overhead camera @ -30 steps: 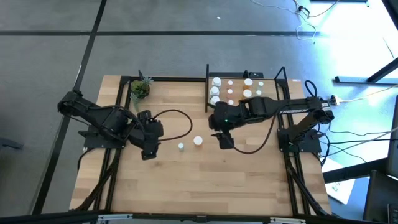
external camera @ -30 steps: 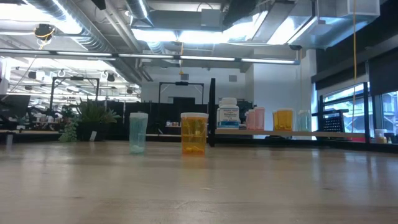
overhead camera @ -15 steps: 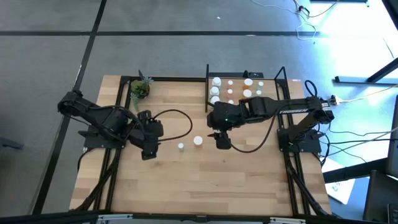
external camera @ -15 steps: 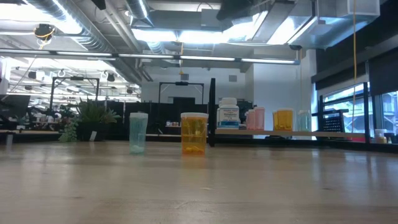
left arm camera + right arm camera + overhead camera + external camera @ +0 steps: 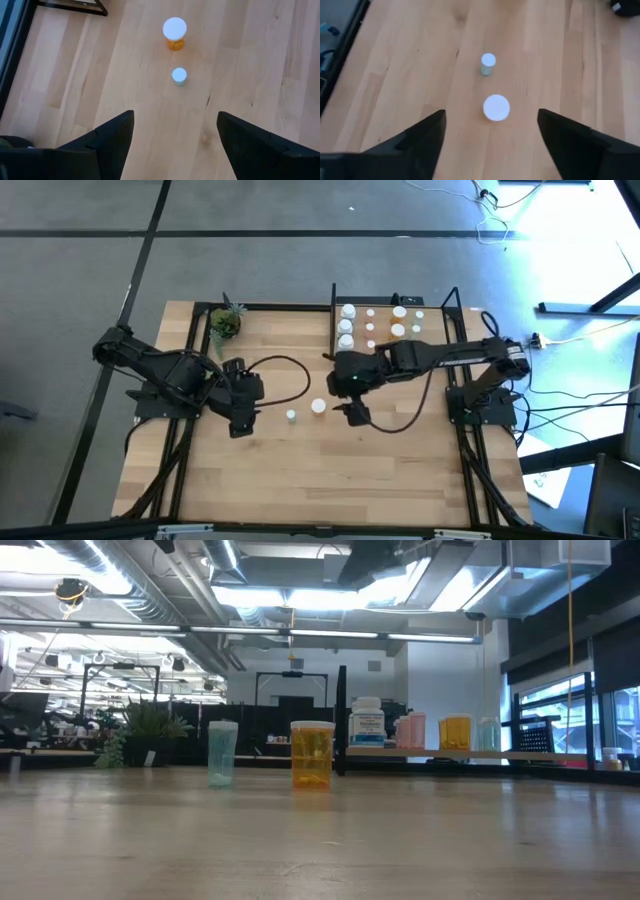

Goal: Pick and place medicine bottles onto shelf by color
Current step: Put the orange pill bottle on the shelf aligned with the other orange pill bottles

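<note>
Two medicine bottles stand upright on their bases on the tabletop: an orange one with a white cap [image 5: 318, 406] [image 5: 312, 755] [image 5: 496, 107] and a smaller pale green one [image 5: 291, 416] [image 5: 222, 753] [image 5: 179, 76]. My right gripper [image 5: 352, 412] [image 5: 490, 145] hovers open just right of the orange bottle, above the table. On the bottles' left, my left gripper [image 5: 240, 423] [image 5: 175, 145] waits open and holds nothing. The shelf [image 5: 432, 338] at the far right carries several more bottles, among them white [image 5: 367, 722], pink [image 5: 410, 730] and orange [image 5: 455, 732] ones.
A small potted plant [image 5: 225, 323] stands at the table's far left. Black cables [image 5: 290, 370] loop across the table behind the two bottles. Black frame rails [image 5: 185, 470] run along the left and right table edges. Bare wood lies toward the near edge [image 5: 330, 480].
My right gripper has shifted a little toward the table's left and near edge, closer to the orange bottle. Both bottles stand where they stood.
</note>
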You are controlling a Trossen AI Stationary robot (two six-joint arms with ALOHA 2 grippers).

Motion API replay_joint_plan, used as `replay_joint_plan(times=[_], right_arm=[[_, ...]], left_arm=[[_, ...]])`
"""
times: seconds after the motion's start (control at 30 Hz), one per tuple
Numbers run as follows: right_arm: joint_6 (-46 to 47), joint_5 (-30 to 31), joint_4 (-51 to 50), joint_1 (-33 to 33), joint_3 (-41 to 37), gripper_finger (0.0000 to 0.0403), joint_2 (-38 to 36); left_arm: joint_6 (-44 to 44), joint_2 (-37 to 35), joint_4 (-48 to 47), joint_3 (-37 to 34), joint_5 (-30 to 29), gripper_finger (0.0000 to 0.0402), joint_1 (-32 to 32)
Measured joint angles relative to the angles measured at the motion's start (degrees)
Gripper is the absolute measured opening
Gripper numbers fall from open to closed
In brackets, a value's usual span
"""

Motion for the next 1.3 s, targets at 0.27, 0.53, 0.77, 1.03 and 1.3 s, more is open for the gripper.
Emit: replay_joint_plan(times=[0.27, 0.53, 0.77, 1.03, 1.3], right_arm=[[-4.1, 0.1, 4.5, 0.0, 0.0, 0.0377, 1.4], [-4.6, 0.2, 4.9, 0.0, 0.0, 0.0379, 4.2], [-6.0, 0.3, 5.6, -1.1, 0.0, 0.0379, 10.7], [-9.5, -0.3, 5.8, -1.0, -0.1, 0.0379, 16.2], [-9.0, -0.3, 6.6, -3.1, -0.1, 0.0379, 20.0]], left_arm=[[0.0, 0.0, 0.2, 0.0, 0.0, 0.0279, 0.0], [0.0, 0.0, 0.3, 0.0, 0.0, 0.0279, 0.0], [0.0, 0.0, 0.5, 0.0, 0.0, 0.0279, 0.0], [0.0, 0.0, 0.6, 0.0, 0.0, 0.0279, 0.0], [0.0, 0.0, 0.7, 0.0, 0.0, 0.0279, 0.0]])
